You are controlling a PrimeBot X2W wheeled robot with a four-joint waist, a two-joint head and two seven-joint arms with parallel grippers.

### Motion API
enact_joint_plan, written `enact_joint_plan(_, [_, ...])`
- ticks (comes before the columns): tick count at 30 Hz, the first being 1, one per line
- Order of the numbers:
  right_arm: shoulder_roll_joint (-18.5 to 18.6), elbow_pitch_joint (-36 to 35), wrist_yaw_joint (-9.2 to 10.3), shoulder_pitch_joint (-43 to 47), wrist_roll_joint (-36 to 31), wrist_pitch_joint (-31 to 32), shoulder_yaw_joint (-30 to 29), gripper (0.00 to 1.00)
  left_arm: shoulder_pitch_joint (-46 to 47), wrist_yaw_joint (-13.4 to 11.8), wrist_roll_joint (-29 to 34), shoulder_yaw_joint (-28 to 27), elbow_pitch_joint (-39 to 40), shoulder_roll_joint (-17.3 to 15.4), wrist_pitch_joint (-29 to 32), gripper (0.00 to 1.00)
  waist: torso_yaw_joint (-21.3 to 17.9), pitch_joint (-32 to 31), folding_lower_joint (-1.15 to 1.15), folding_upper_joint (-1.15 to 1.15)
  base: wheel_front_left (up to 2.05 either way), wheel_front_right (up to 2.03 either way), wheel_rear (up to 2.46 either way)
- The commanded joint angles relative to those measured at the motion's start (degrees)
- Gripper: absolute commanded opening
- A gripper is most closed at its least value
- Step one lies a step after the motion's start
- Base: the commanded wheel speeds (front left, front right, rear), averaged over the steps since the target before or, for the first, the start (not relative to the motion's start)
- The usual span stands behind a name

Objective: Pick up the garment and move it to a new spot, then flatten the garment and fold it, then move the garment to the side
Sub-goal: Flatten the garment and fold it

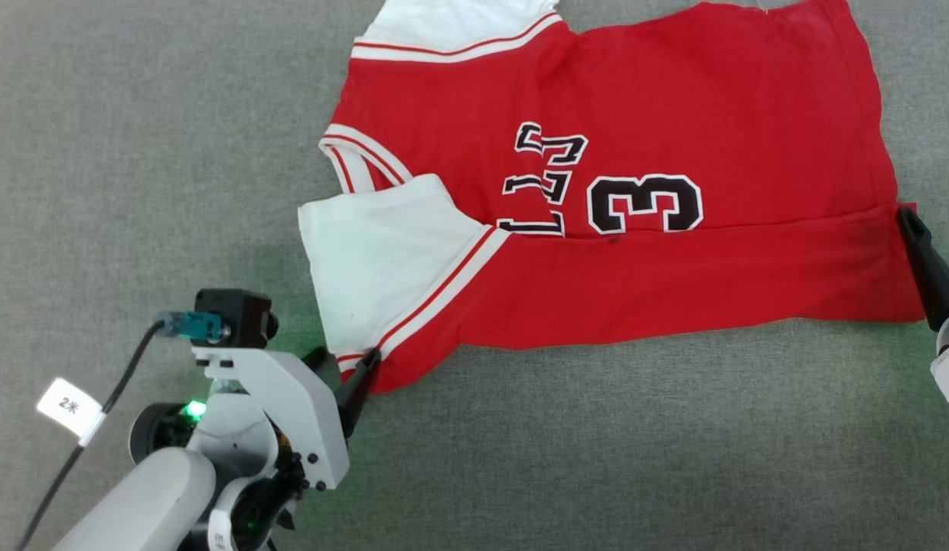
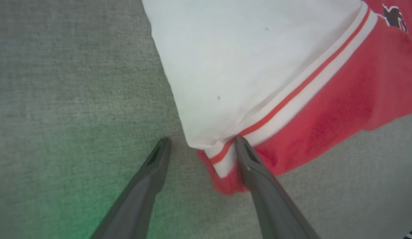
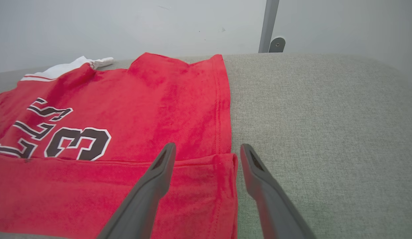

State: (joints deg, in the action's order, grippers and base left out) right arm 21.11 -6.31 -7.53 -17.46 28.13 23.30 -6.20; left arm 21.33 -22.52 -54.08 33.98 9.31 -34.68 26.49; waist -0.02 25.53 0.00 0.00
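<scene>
The place looks like a robot test lab rather than a home: a bare tabletop [image 3: 325, 116] covered in grey woven cloth, a plain pale wall [image 3: 126, 26] behind it with 1 grey metal post [image 3: 268, 23], and a black cable [image 1: 125, 373] bearing a white paper tag [image 1: 69, 405].

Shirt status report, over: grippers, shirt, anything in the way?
Left gripper open at sleeve corner. Right gripper open at folded hem corner. Shirt spread out, near edge folded over. Nothing seen in the way.
</scene>
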Motion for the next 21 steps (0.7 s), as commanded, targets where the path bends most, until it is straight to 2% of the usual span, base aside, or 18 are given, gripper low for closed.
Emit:
enact_joint_plan(1, [-0.2,-0.3,0.09,-0.2,-0.2,0.1,-0.3,1.0,-1.3,1.1,-1.1,2.7,-2.3,1.9,2.0,1.0,-0.2,0.2,0.0,0.0,0.0,0.0,0.0])
enact_joint_plan(3, [-0.2,-0.4,0.09,-0.1,-0.2,0.2,-0.5,1.0,-1.5,1.2,-1.3,3.0,-2.5,2.0,2.1,1.0,-0.3,0.2,0.0,0.0,0.0,0.0,0.0])
enact_joint_plan(4, [-0.2,-0.4,0.09,0.0,-0.3,0.3,-0.6,1.0,-1.6,1.3,-1.4,3.1,-2.5,2.1,2.0,0.48,-0.4,0.1,0.0,0.0,0.0,0.0,0.0])
enact_joint_plan(5, [-0.2,-0.4,0.09,0.1,-0.3,0.3,-0.7,1.0,-1.7,1.5,-1.4,3.2,-2.6,2.1,2.1,0.31,-0.4,0.1,0.0,0.0,0.0,0.0,0.0])
enact_joint_plan(6, [-0.1,-0.5,0.09,0.1,-0.3,0.4,-0.7,1.0,-1.8,1.6,-1.5,3.3,-2.6,2.1,2.1,0.0,-0.4,0.0,0.0,0.0,0.0,0.0,0.0])
enact_joint_plan(13, [0.8,-0.2,0.09,1.0,0.1,3.4,-0.4,1.0,-2.7,1.8,-2.0,2.8,-2.4,1.8,1.4,0.0,-0.4,-0.3,0.0,0.0,0.0,0.0,0.0])
enact_joint_plan(21, [5.5,0.5,0.09,3.0,0.9,15.4,2.6,1.0,-3.1,2.0,-1.9,3.2,-2.3,2.5,0.7,0.0,0.2,-0.5,0.0,0.0,0.0,0.0,0.0])
